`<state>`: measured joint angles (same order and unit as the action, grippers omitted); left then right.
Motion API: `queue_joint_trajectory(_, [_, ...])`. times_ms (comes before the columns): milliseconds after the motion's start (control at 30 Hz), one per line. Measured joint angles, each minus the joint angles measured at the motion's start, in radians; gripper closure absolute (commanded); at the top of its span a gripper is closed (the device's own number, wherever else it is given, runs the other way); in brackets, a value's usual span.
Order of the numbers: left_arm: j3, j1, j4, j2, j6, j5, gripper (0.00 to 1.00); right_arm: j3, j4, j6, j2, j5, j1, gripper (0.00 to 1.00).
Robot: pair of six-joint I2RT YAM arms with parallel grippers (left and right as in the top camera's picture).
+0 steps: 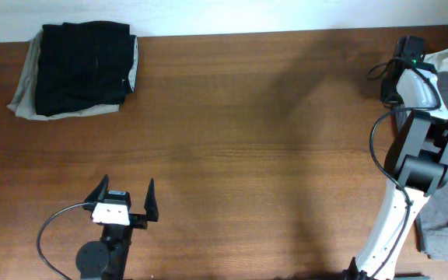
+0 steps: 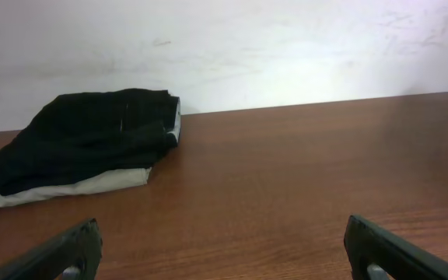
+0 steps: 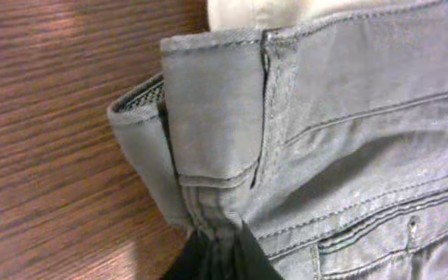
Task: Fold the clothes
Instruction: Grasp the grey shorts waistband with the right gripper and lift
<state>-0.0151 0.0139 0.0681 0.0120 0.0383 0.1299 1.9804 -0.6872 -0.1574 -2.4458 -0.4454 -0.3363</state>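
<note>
though clamped in right pincer (image 3: pixel 218 247), shorts (image 3: pixel 348 132) spread above.

1. The grey shorts (image 1: pixel 444 227) run off the overhead picture's right edge, and the right arm (image 1: pixel 422 148) covers their middle.
2. The right hand (image 3: pixel 212 257) shows only its dark tips at the wrist picture's bottom edge, closed on a pinch of the shorts' fabric.
3. The left hand (image 2: pixel 222 237) has both fingers (image 2: pixel 68 253) cut off by the bottom edge.
4. The beige garment (image 1: pixel 22 97) lies mostly hidden beneath the black garment (image 1: pixel 80 70).
</note>
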Motion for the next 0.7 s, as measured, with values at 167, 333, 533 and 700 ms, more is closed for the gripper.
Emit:
queue_joint_trajectory(167, [0.000, 0.000, 0.000, 0.000, 0.000, 0.000, 0.01, 0.024, -0.023, 0.060, 0.000, -0.009, 0.000, 0.96])
queue_joint_trajectory(333, [0.000, 0.000, 0.000, 0.000, 0.000, 0.000, 0.01, 0.034, -0.043, 0.111, 0.021, -0.014, 0.000, 0.96])
queue_joint_trajectory(533, [0.000, 0.000, 0.000, 0.000, 0.000, 0.000, 0.01, 0.034, -0.088, 0.197, 0.132, -0.029, -0.010, 0.96])
queue_joint_trajectory(700, [0.000, 0.000, 0.000, 0.000, 0.000, 0.000, 0.01, 0.034, -0.131, 0.227, 0.259, -0.043, -0.021, 0.96])
